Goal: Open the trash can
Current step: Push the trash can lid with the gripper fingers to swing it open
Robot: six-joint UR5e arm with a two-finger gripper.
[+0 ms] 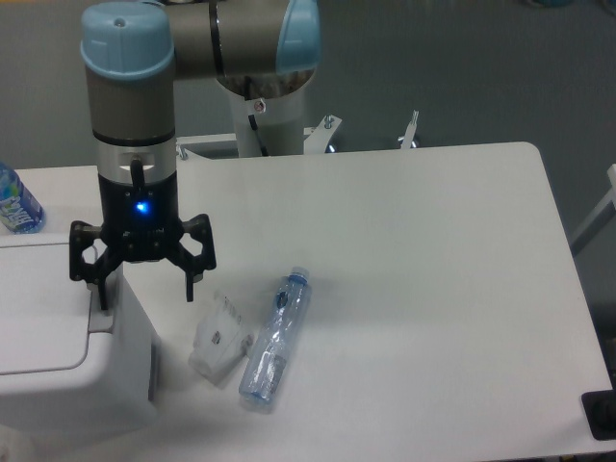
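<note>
The trash can (58, 337) is a large white boxy bin at the left front of the table, its flat lid down. A grey button (97, 316) sits at the right edge of its top. My gripper (144, 296) hangs over the bin's right edge with its fingers spread open and nothing between them. Its left fingertip (99, 300) is just above the grey button, and its right fingertip (190, 292) hangs beside the bin over the table.
A small white paper packet (219, 339) lies just right of the bin. A clear plastic bottle (275, 339) lies on its side next to it. Another bottle with a blue label (16, 204) stands at the far left edge.
</note>
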